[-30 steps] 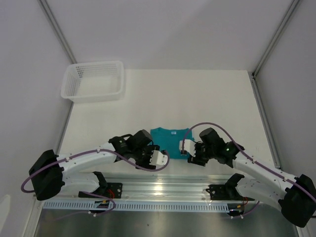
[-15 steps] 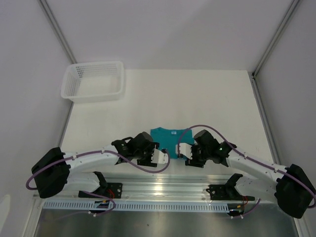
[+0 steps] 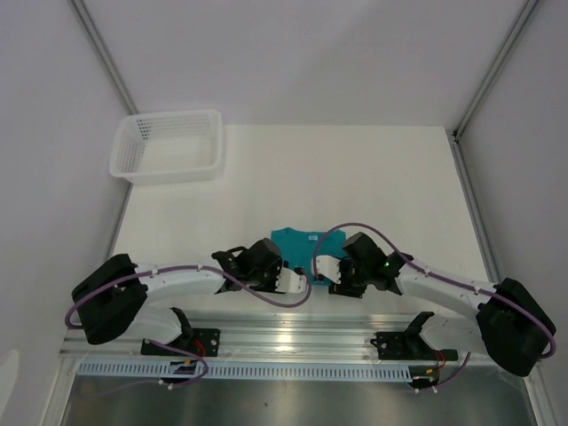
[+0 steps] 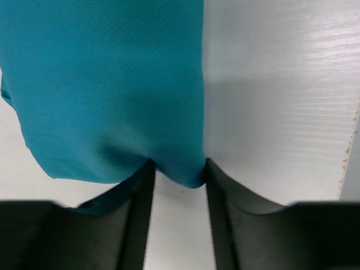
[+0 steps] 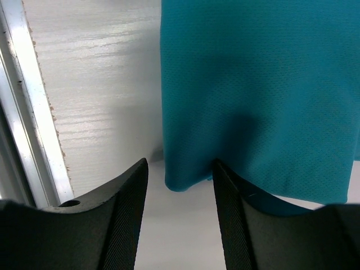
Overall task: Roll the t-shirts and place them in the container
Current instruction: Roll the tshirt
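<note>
Cloth of the t-shirt's [image 4: 112, 84] near left corner fills the gap in the left gripper [image 4: 177, 169], clamped or not I cannot tell; right gripper [image 5: 180, 166] open, straddling the near right corner. T-shirt flat on the table [image 3: 355, 177], middle of near edge; white basket [image 3: 169, 117] at far left.

No readable text, brand, number or sign in any view. Only candidate is the small white label [image 3: 311, 238] at the collar of the teal t-shirt [image 3: 291, 243], seen from the top camera (just a white speck there, too small to resolve any letters). The wrist cameras show the cloth up close and it has a fine dotted texture.
</note>
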Controlling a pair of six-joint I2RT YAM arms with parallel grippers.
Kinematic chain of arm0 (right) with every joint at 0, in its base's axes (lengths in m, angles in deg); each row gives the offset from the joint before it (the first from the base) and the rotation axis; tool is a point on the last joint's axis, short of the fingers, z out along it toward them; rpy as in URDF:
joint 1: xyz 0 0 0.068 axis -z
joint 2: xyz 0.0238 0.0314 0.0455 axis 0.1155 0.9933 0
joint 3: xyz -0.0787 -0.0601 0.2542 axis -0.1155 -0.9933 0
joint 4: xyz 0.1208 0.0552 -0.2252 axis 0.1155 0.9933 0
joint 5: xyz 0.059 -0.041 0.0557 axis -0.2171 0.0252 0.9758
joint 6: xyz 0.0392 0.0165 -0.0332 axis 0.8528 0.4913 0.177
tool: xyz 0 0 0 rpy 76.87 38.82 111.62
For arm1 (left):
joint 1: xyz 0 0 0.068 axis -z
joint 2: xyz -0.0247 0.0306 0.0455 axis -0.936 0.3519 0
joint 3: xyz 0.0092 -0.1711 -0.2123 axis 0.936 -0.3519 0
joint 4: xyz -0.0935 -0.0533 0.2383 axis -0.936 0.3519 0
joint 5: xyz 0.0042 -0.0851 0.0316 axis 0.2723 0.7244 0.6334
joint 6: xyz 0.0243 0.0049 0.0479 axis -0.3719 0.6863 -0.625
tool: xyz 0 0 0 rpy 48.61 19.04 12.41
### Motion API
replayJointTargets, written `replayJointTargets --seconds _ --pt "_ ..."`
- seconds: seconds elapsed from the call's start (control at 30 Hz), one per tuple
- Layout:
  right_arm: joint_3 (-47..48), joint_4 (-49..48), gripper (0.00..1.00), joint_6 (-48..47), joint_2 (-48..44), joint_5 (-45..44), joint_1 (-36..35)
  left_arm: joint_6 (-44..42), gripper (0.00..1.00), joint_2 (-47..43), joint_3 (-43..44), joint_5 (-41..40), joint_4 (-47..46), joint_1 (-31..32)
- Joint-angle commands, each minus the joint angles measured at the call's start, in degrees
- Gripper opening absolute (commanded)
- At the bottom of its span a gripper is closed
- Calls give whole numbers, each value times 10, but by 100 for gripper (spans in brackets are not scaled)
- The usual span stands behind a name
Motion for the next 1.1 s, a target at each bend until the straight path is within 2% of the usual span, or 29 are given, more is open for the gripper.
replayJointTargets --seconds 0.0,0.03,0.13,0.23,0.3,0.37,0.4,0.43,0.53,0.6,0.83,1.07 --pt "6 -34 52 15 7 -7 -3 -1 40 14 -4 -17 -27 0" --pt "6 -38 52 21 9 -11 -2 0 32 18 -4 -19 -27 -4" --pt "7 -48 51 40 16 -12 -3 2 19 20 -3 -16 -25 -5" --pt "9 -56 50 49 25 -12 -2 9 10 20 6 -14 -16 -5" --pt "11 -61 47 53 30 -12 -2 12 7 19 12 -13 -11 -6" --pt "13 -65 35 55 34 -12 -2 15 3 18 19 -8 0 -10" --pt "15 -68 29 57 40 -12 -2 16 2 16 22 1 5 -11" --pt "19 -69 18 61 44 -10 2 20 1 16 28 6 12 -14" --pt "32 -66 5 72 53 11 17 33 1 13 50 41 47 -25" --pt "41 -52 0 73 48 36 28 39 1 14 72 76 83 -35" --pt "87 67 0 28 24 155 68 39 1 16 122 194 207 -91" --pt "137 217 0 -11 33 264 72 8 1 22 173 274 325 -109"
